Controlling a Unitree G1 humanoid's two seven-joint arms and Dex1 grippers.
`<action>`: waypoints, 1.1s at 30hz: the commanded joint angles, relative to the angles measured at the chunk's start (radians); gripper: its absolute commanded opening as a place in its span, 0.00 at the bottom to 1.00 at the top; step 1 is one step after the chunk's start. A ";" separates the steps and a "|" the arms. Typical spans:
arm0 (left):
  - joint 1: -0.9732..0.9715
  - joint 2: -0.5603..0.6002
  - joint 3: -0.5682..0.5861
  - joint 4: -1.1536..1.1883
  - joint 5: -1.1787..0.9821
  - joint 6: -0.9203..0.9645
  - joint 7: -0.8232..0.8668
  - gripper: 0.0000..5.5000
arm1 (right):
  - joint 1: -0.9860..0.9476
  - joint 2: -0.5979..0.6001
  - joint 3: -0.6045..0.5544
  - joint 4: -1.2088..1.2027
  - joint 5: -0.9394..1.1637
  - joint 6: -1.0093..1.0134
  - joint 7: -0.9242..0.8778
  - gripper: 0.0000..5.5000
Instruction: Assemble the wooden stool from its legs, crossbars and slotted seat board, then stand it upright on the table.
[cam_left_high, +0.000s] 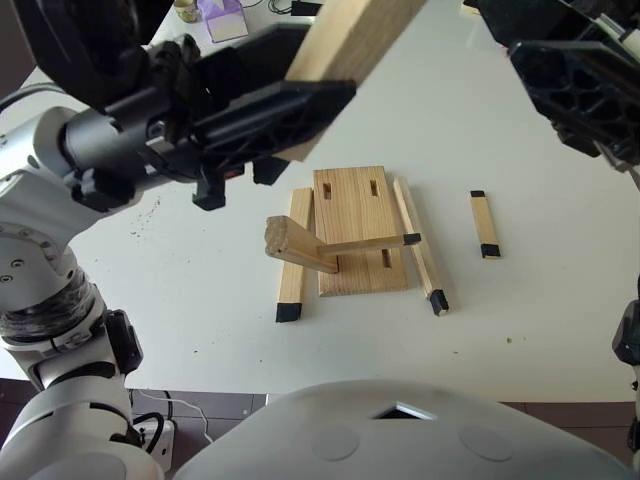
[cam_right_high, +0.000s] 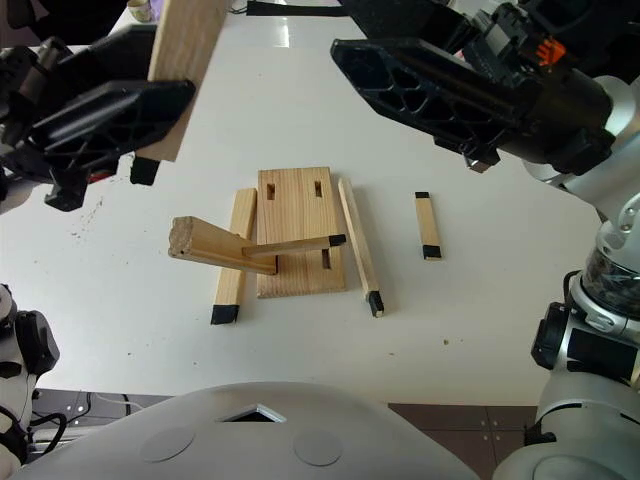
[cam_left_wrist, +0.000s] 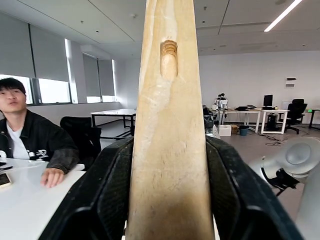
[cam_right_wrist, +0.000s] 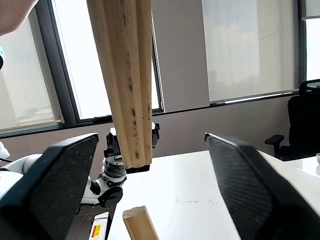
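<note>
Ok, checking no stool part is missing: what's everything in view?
seat board: one, pale wood, flat, central
leg with crossbar: one, pale wood, standing upright on it
loose leg: one, pale wood, black foot, beside the board's left edge
long bar: one, pale wood, black tip, beside its right edge
short bar: one, pale wood, black ends, farther right
raised leg: one, pale wood, in left gripper
box: one, purple, far side
left gripper: black, shut on raised leg
right gripper: black, open, held high

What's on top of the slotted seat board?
A thick leg, with a thin black-tipped crossbar off its side, stands upright at the near-left corner of the seat board. Three slots show; the near-left corner is covered, so whether the leg sits in a slot can't be told.
</note>
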 joint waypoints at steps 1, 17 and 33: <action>0.016 0.023 -0.045 -0.010 -0.013 -0.004 0.007 0.37 | -0.070 0.014 0.043 -0.009 0.024 0.015 0.006 0.72; 0.072 0.056 -0.103 0.003 0.028 -0.010 -0.079 0.37 | -0.152 0.069 0.082 0.003 0.021 0.000 -0.008 0.69; 0.064 0.059 -0.102 -0.002 0.010 -0.024 -0.087 0.37 | -0.114 0.032 0.114 -0.018 -0.156 0.016 0.143 0.37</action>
